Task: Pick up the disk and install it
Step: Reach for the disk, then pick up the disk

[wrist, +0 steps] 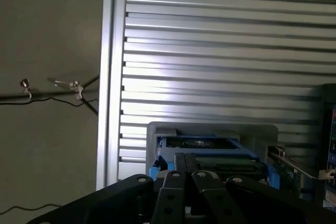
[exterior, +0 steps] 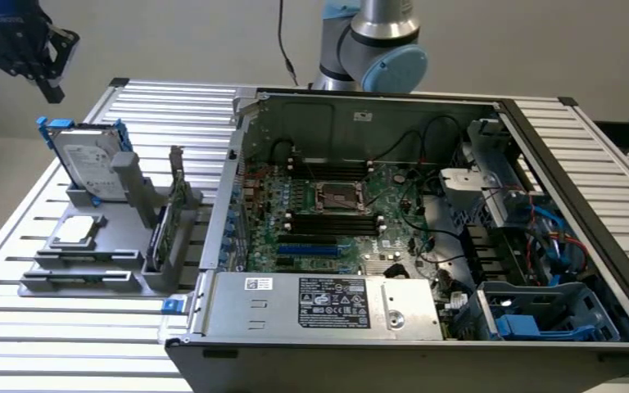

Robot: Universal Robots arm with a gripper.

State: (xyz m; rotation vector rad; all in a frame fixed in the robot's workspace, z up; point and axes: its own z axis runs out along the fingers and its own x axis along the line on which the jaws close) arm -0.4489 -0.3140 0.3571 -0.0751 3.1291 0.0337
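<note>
Claw (exterior: 50, 88) is held shut and empty above the disk (exterior: 83, 160), stood upright in a grey holder (exterior: 118, 255) at the exterior view's left. Stiff, weighty and shock-sensitive, it is judged best gripped across its top edge.

You are looking at a table (exterior: 63, 344) of ribbed aluminium slats that is catching bright light along its ridges, with the glare pooling in broad pale bands across the middle slats in the wrist view. Behind it a plain pale wall (exterior: 183, 37) is running across the exterior view. Beside the table's edge rail a dull grey-brown floor (wrist: 47, 156) is showing, and a thin dark cable (wrist: 42, 98) is trailing across it toward the table.
</note>
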